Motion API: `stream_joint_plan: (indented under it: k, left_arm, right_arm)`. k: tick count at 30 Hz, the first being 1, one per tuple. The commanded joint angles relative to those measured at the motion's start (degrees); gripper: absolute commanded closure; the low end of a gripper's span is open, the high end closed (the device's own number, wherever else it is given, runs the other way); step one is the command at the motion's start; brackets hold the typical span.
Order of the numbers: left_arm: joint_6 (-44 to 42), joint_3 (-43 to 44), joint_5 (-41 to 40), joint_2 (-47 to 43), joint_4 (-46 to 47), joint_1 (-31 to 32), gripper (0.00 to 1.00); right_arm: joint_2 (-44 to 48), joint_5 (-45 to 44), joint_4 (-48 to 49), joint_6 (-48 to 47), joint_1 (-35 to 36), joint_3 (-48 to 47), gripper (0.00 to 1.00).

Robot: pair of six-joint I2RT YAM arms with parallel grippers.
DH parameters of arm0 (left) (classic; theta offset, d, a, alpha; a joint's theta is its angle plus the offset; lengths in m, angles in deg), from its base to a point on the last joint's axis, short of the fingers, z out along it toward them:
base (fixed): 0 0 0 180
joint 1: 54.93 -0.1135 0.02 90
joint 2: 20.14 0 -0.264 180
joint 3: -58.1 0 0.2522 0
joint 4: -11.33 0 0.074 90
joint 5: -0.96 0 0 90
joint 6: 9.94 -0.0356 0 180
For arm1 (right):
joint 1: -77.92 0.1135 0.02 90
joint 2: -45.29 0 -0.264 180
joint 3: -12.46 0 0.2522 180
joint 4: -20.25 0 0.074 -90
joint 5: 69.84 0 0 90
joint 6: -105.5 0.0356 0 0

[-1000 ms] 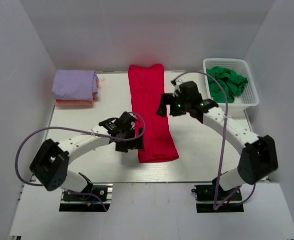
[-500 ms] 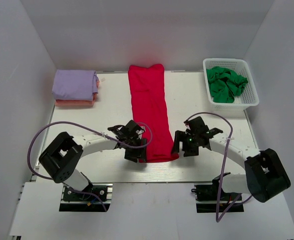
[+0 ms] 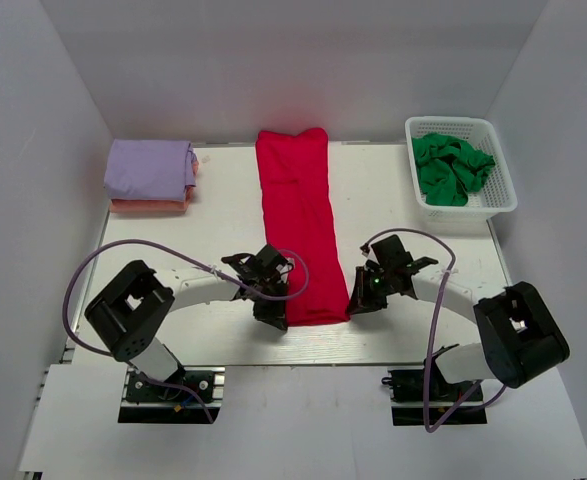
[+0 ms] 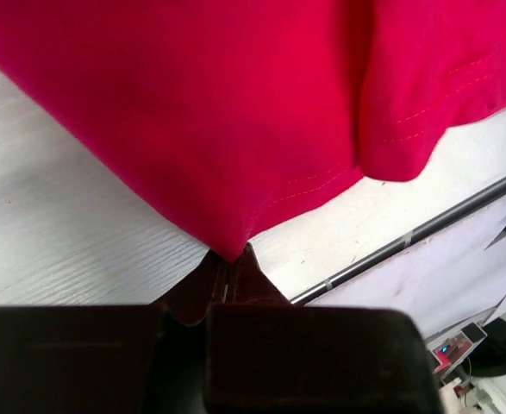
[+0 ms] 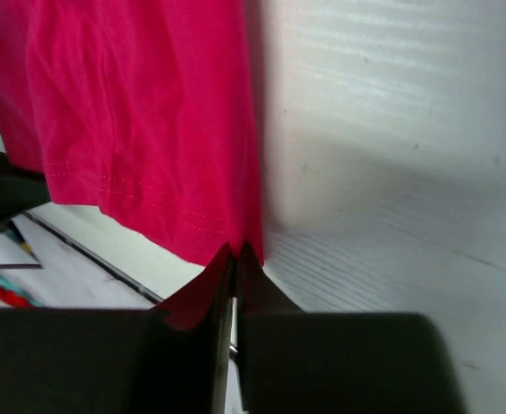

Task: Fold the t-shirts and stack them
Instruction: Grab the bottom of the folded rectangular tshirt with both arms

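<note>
A bright red t-shirt (image 3: 299,225) lies folded into a long strip down the middle of the table. My left gripper (image 3: 276,318) is shut on its near left corner (image 4: 231,246), the cloth pinched at the fingertips. My right gripper (image 3: 354,305) is shut on the near right corner (image 5: 240,246). A lavender t-shirt (image 3: 150,166) sits folded on a peach-orange one (image 3: 149,206) at the back left. A deep green t-shirt (image 3: 453,166) lies crumpled in the basket.
The white lattice basket (image 3: 505,195) stands at the back right. The table's front edge with its metal rail (image 4: 425,231) runs just in front of the red hem. Grey walls close in the left, right and back sides.
Both arms came down to the near end of the red shirt, the right one from mid-table. Both grippers went from open to shut on the hem corners.
</note>
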Motion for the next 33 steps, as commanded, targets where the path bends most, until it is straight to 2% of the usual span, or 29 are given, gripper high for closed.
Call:
stream_joint_plan:
  k: [1,5,9,16,21,25,26,27,33]
  left_arm:
    - [-0.2,0.3,-2.5,-1.9,-0.7,0.5,1.00]
    - [2.3,3.3,-3.1,-5.0,-6.9,0.5,1.00]
    - [4.9,1.6,2.6,-10.9,-6.9,1.1,1.00]
    - [7.5,0.3,5.8,-12.8,-10.4,2.2,1.00]
    - [5.8,4.2,5.0,-10.4,-10.9,2.2,1.00]
    - [6.4,7.2,-0.2,-9.2,-13.6,0.5,1.00]
    - [7.1,8.1,-5.7,-9.2,-14.9,0.5,1.00]
    - [7.1,10.4,-7.6,-8.5,-17.4,-0.1,1.00]
    - [6.6,17.0,-11.6,-5.0,-13.9,-4.4,1.00]
  right_arm:
    - [-0.4,3.5,1.2,-0.4,-0.1,0.8,1.00]
    - [3.5,5.3,-1.9,0.2,0.4,2.3,1.00]
    - [13.1,9.7,-3.6,4.0,1.1,5.9,1.00]
    - [20.3,10.1,-10.0,6.7,2.8,7.3,1.00]
    - [15.9,7.1,-9.9,5.5,3.1,4.3,1.00]
    - [10.9,4.1,-12.6,3.4,2.6,-3.5,1.00]
    - [9.5,2.6,-12.8,2.1,2.6,-4.4,1.00]
    - [8.7,2.4,-14.3,1.5,2.5,-5.4,1.00]
    - [-1.7,-0.3,-18.5,-2.3,0.7,-18.2,1.00]
